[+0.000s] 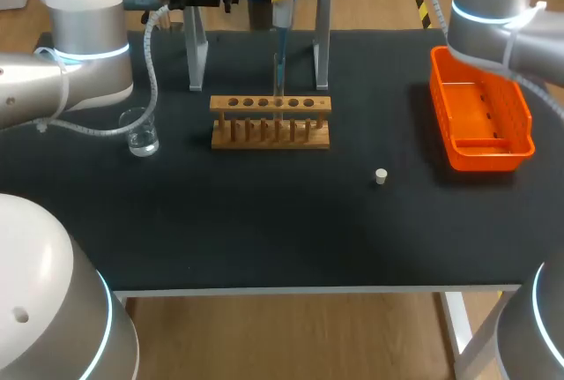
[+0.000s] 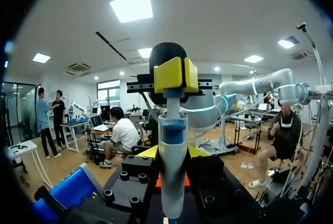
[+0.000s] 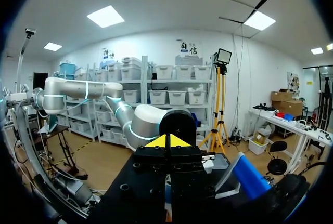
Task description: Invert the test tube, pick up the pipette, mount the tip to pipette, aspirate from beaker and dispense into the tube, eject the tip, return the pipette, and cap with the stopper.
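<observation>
Currently I see the black table with the orange basket at its far right. At the far middle stands the metal stand, and the wooden rack sits just nearer than it. My left gripper is clenched on the pipette, upright between the stand's legs. The pipette's barrel is pale grey-white with a blue band, and its thin blue tip ends at the rack's holes. My right gripper has its fingers pressed together on nothing. The glass beaker sits left of the rack. The small white stopper lies nearer, to the rack's right.
</observation>
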